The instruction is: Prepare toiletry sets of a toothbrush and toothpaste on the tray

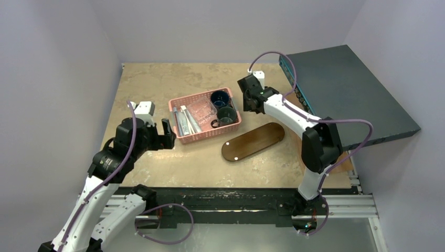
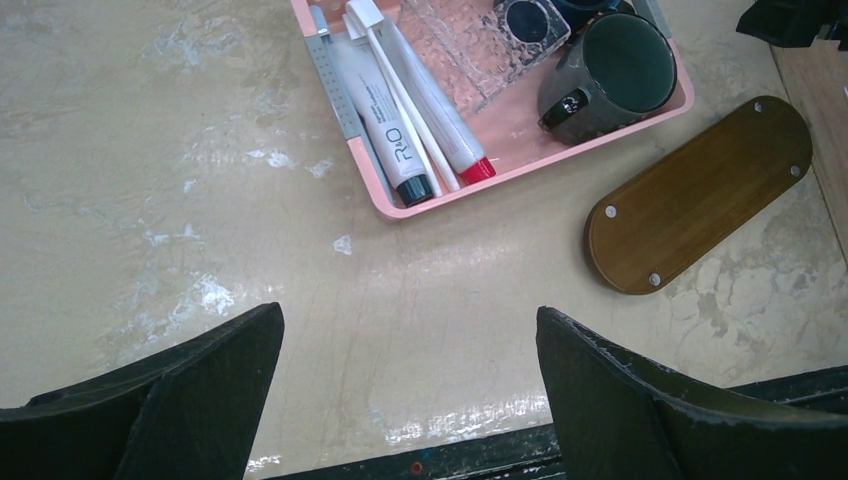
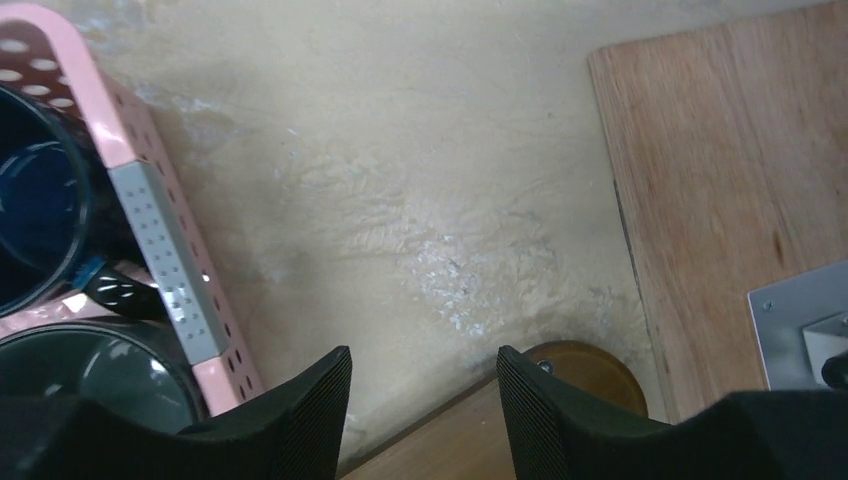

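Observation:
The pink mesh basket holds a white toothbrush lying between two pale toothpaste tubes, one black-capped and one red-capped. The dark brown oval tray lies bare to the basket's right. My left gripper hovers open over the bare table, near the basket's front left corner. My right gripper stands open and holds nothing. It is just right of the basket's wall and above the tray's far end.
The basket also holds a dark blue mug, a dark grey mug and a clear patterned glass piece. A paler wooden board lies right of the tray. A dark grey slab fills the far right corner.

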`<state>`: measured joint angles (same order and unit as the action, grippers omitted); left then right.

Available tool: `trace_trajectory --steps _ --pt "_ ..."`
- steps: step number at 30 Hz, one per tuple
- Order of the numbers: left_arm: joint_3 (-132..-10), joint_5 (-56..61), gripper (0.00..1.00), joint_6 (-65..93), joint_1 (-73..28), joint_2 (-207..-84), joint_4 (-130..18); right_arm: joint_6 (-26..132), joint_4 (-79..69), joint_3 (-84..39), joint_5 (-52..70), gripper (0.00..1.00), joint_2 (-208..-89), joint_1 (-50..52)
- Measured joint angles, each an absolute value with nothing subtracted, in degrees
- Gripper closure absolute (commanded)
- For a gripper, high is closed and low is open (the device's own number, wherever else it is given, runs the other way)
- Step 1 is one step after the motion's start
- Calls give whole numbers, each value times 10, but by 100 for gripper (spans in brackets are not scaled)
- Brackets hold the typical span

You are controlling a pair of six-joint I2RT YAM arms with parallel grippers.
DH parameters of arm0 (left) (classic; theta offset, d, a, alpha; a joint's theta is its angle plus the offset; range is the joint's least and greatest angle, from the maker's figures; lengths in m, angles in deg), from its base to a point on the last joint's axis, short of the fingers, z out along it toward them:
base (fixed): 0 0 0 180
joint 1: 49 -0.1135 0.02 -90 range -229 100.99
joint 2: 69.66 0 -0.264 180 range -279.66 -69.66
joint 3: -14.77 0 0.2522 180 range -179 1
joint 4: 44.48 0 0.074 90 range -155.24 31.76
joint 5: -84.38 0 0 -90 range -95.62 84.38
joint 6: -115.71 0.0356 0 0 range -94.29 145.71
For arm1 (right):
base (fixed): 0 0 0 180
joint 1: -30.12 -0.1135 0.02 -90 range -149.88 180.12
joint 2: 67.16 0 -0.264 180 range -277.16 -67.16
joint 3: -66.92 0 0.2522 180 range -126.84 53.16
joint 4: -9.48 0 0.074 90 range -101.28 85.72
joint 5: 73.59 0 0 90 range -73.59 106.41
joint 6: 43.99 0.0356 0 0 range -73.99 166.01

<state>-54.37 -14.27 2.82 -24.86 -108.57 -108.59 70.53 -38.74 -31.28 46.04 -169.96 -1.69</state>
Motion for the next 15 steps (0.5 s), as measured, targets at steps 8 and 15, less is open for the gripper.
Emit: trace_trajectory --steps 8,15 --pt "-544 -133 3 28 -249 -1084 -1086 734 -395 -298 474 42 -1740 -17" --pt "-544 -128 3 28 -249 -1083 -1086 758 -399 -296 493 41 -1787 -12"
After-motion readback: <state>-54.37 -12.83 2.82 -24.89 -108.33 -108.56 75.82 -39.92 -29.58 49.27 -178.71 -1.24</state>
